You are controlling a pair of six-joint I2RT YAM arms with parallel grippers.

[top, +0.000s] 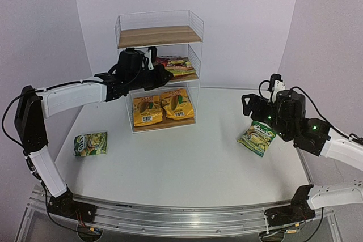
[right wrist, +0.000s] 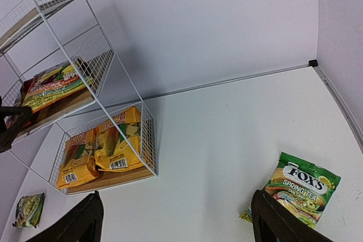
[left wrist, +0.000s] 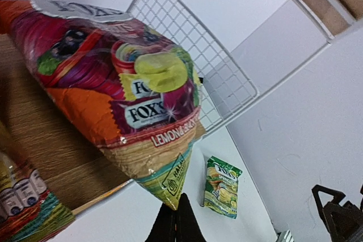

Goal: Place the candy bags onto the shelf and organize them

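Observation:
The shelf (top: 160, 36) stands at the back centre. Two yellow-orange bags (top: 162, 107) lie on its bottom board. My left gripper (top: 164, 76) is at the front of the middle tier, shut on the bottom corner of a red-magenta FOX'S bag (left wrist: 113, 77) that lies on the board and overhangs its edge. A second bag (left wrist: 22, 208) lies beside it. My right gripper (right wrist: 178, 225) is open and empty above the table, its fingers well clear of a green bag (right wrist: 303, 188) lying there. Another green bag (top: 90, 144) lies at the left.
The shelf's top board (top: 159, 35) holds nothing. The wire side wall (left wrist: 193, 43) of the middle tier is close behind the held bag. The right green bag (top: 257, 138) lies near the table's right edge.

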